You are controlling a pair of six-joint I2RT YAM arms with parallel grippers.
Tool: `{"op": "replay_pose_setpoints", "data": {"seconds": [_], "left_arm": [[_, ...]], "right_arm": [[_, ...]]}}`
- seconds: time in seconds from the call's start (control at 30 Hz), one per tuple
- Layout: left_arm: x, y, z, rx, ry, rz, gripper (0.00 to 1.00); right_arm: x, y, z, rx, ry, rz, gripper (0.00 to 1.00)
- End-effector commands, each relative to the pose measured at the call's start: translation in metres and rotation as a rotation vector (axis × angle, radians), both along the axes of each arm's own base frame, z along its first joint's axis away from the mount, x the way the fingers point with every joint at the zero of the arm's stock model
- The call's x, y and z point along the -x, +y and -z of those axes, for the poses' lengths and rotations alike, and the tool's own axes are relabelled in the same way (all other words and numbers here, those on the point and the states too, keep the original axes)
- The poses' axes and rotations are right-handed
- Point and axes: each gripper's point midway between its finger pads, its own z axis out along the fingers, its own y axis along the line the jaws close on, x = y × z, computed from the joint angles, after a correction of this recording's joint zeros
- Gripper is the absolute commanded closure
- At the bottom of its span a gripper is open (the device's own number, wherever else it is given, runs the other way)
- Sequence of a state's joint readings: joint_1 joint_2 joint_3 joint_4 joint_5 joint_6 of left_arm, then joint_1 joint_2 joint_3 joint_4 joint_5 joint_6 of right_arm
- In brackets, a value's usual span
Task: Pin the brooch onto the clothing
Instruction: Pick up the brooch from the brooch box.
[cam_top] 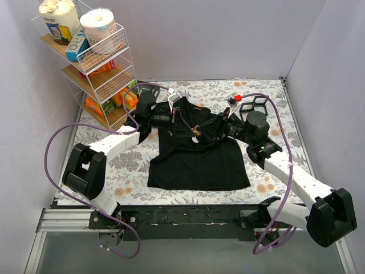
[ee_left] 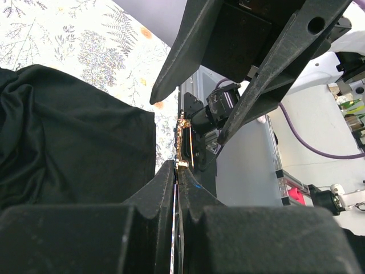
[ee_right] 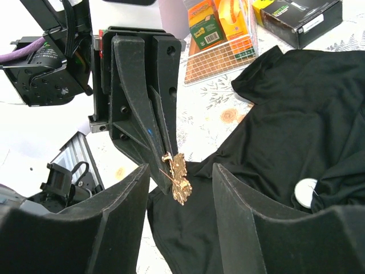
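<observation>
Left pincer (ee_left: 177,171) is clamped shut on the pin end of the gold-toned brooch (ee_right: 178,177), held in the air above the black shirt (cam_top: 197,162). Right pincer (ee_right: 182,169) stands open, one finger on either side of the brooch, with a gap on both sides. The shirt lies rumpled on the flowered counter (cam_top: 274,105).

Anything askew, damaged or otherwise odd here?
The T-shirt is bunched and rumpled across its upper half rather than lying flat, near where the shut left gripper holds the brooch inside the open right gripper. Nothing looks spilled or damaged.
</observation>
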State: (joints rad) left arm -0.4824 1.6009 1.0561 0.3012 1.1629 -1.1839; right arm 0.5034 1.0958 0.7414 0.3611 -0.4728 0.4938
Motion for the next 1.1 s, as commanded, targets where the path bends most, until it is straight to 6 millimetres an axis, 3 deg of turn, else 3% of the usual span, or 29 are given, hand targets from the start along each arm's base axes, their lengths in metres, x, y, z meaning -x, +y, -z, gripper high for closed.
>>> {"op": "replay_pose_setpoints", "data": {"seconds": [0.0,0.23,0.33,0.4,0.47,0.57,0.87,1.07], "left_arm": [[0.001,-0.003,-0.011,0.01,-0.048,0.022,1.0],[0.005,-0.003,-0.014,0.017,-0.059,0.037,1.0],[0.005,-0.003,-0.014,0.018,-0.059,0.04,1.0],[0.005,-0.003,-0.015,0.021,-0.063,0.038,1.0],[0.005,-0.003,-0.015,0.025,-0.061,0.038,1.0],[0.007,-0.003,-0.015,0.031,-0.055,0.039,0.98],[0.013,-0.002,-0.018,0.063,-0.037,0.068,0.63],[0.015,-0.002,-0.023,0.094,-0.046,0.066,0.63]], "right_arm": [[-0.003,0.009,-0.033,-0.052,-0.083,-0.059,0.46],[-0.005,0.015,-0.029,-0.055,-0.073,-0.085,0.56],[-0.003,0.016,-0.027,-0.06,-0.067,-0.096,0.69],[-0.002,0.016,-0.025,-0.061,-0.062,-0.104,0.89],[-0.002,0.018,-0.024,-0.066,-0.058,-0.11,0.99],[-0.001,0.017,-0.022,-0.077,-0.048,-0.11,0.99],[0.0,0.009,-0.031,-0.148,-0.043,-0.103,0.99],[0.001,0.004,-0.036,-0.178,-0.048,-0.099,0.99]]}}
